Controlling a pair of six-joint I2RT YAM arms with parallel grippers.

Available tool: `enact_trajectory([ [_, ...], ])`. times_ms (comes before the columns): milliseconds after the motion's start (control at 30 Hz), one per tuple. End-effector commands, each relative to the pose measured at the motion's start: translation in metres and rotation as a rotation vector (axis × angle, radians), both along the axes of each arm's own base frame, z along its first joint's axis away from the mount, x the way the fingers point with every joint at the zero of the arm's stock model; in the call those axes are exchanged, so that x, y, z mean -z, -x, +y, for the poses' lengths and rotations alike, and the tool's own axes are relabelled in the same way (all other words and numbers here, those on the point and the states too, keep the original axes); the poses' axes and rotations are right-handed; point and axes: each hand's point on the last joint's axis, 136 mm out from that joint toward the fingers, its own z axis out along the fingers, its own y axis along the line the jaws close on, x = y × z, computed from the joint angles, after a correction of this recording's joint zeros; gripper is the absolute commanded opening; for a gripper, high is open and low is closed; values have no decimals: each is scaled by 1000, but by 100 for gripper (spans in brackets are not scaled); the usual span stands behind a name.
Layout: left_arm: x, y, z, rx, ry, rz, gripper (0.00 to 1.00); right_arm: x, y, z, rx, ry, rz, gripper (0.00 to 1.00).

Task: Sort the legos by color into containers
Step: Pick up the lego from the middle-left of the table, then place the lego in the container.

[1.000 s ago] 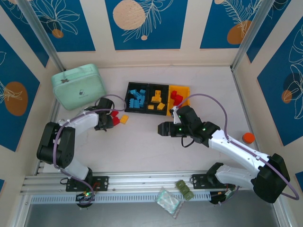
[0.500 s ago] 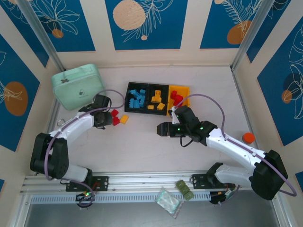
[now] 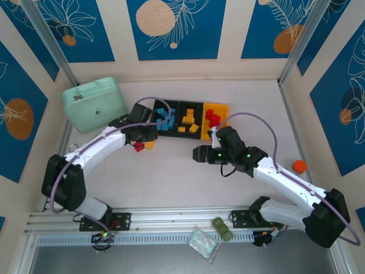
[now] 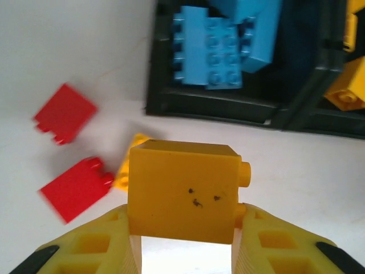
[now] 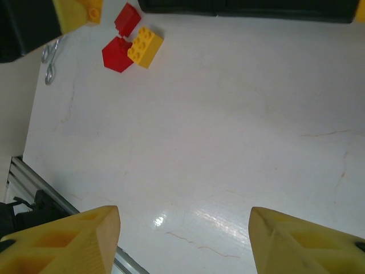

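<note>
Jaws, left gripper (image 4: 183, 248): clamped on yellow lego (image 4: 182, 191)
Jaws, right gripper (image 5: 185, 228): wide apart above table (image 5: 228, 142)
Yellow lego stud: sticks out sideways, to the right in left wrist view

We log a white table (image 3: 182, 188) with faint hairline cracks; at far centre sit the containers (image 3: 178, 103), three joined bins in a row, two black and one orange-yellow at the right end; a mint-green case (image 3: 94, 104) lies at the far left, apart from them; just in front of the left black bin two red legos (image 4: 64, 113) and one yellow lego (image 5: 145, 47) lie loose, the yellow against a red; an orange-red cap (image 3: 299, 166) sits alone near the right edge.
</note>
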Motion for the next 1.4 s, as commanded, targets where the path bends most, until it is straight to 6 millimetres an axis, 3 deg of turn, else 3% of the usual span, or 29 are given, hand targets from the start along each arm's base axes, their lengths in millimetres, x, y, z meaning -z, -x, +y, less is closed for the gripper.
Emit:
enact_trajectory([
  [0,-3,-5,-34,59,11,10,27,4,6,-17,38,21,17,61],
  [200,0,-21,-89,162,-12,20,27,5,9,-38,98,13,25,61],
  [433,16,-43,-123,209,-68,48,27,7,12,-48,128,4,35,61],
  [700,29,-64,-137,223,-114,59,31,9,12,-52,141,5,43,61],
  [833,29,-69,-137,222,-136,59,46,11,12,-53,143,-1,49,61],
  [1067,6,-66,-139,232,-130,6,55,15,11,-50,143,-13,56,61],
  [1367,-25,-44,-126,247,-86,-57,55,9,10,-43,113,-20,48,61],
])
